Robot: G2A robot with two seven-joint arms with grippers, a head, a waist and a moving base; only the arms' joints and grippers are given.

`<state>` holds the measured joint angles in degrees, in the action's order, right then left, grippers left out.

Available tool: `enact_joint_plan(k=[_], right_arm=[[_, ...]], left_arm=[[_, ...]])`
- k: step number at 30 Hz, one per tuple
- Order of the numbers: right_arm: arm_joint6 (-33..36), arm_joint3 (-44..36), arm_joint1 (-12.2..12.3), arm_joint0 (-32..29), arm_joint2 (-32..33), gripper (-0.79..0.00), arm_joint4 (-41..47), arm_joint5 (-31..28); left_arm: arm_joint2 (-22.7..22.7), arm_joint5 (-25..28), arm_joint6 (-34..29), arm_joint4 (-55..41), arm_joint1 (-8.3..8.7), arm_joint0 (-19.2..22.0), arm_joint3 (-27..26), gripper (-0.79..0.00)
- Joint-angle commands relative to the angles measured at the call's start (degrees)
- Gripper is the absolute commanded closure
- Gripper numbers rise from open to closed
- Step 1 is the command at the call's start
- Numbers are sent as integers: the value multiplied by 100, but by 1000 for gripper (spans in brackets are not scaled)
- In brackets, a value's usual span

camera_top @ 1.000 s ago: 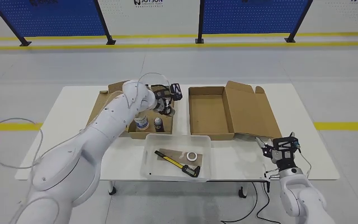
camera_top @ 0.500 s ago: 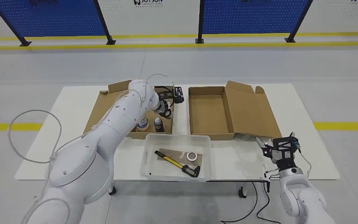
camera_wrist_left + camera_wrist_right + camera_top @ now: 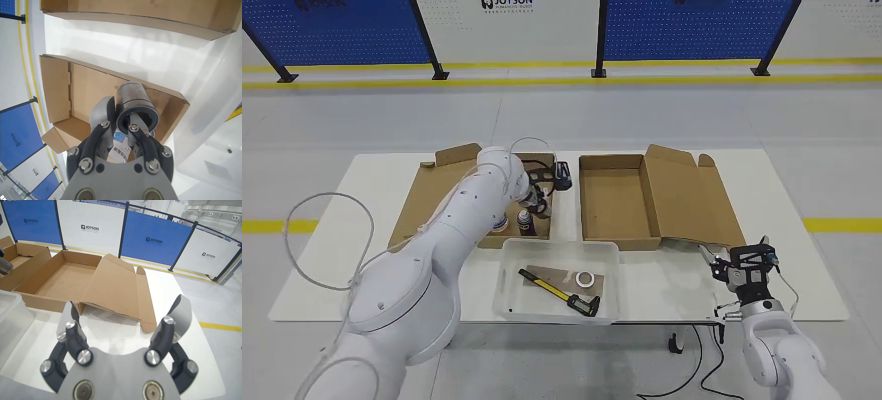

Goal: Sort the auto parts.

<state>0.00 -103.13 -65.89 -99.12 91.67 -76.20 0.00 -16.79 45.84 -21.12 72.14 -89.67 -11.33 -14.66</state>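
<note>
My left gripper (image 3: 122, 113) is shut on a grey metal cylindrical bearing (image 3: 135, 103), one finger inside its bore and one against its outer wall. In the top view the left gripper (image 3: 536, 192) holds it above the right end of the open left cardboard box (image 3: 437, 200). A white labelled bottle (image 3: 121, 145) stands in that box right below the gripper. The empty right cardboard box (image 3: 614, 200) lies beside it. My right gripper (image 3: 125, 306) is open and holds nothing, low over the table's front right corner (image 3: 742, 264).
A clear plastic bin (image 3: 510, 262) at the table's front middle holds a yellow-and-black tool (image 3: 558, 291) and a roll of tape (image 3: 585, 279). A small dark bottle (image 3: 525, 220) stands in the left box. The right box's flap (image 3: 692, 200) lies spread toward my right arm.
The left arm has shifted slightly rightward over the left box, still gripping the bearing. The right arm has not moved.
</note>
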Motion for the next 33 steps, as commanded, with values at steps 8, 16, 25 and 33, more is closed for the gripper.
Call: enact_joint_plan(k=[8, 16, 25, 33], right_arm=[[0, 0, 0, 0, 0, -785, 0, 0], [0, 0, 0, 0, 0, -785, 0, 0], [0, 0, 0, 0, 0, -785, 0, 0], [0, 0, 0, 0, 0, -785, 0, 0]], left_arm=[[-3, -4, 94, 128, -102, 59, 205, 0], [-6, -22, 100, 247, -144, 98, 365, 0], [8, 14, 74, 374, -170, 31, 432, 0], [0, 21, 75, 434, -194, -51, 457, 0]])
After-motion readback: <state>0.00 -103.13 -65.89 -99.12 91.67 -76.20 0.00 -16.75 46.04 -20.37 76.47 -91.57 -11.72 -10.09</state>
